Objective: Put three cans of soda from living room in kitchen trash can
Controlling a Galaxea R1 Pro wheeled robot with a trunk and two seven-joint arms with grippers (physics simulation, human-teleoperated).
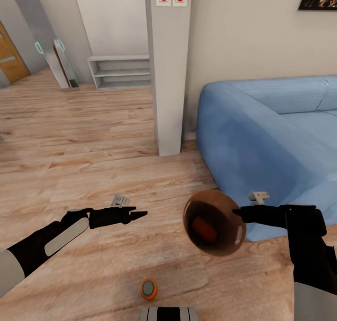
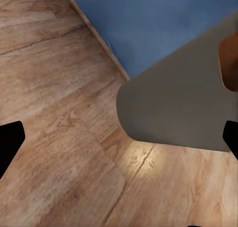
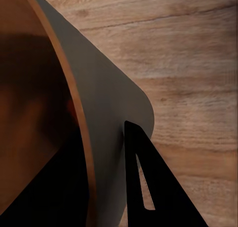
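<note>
The coppery brown tash can (image 1: 216, 223) hangs tilted above the wood floor, its mouth facing me. My right gripper (image 1: 237, 213) is shut on its rim. One finger (image 3: 148, 187) lies outside the wall and the other is inside the glossy brown interior (image 3: 34, 113). An orange can of soda (image 1: 204, 229) lies inside the bin. A second orange can (image 1: 149, 289) stands on the floor just ahead of my base. My left gripper (image 1: 138, 214) is open and holds nothing, level with the bin and to its left. The bin's outer wall (image 2: 178, 103) shows between its fingers. The blue can is out of view.
The light-blue sofa (image 1: 271, 138) fills the right side, its corner just behind the bin. A white pillar (image 1: 168, 77) stands ahead at centre, with a low white shelf (image 1: 121, 70) against the far wall. Pale wood floor (image 1: 70, 143) stretches to the left.
</note>
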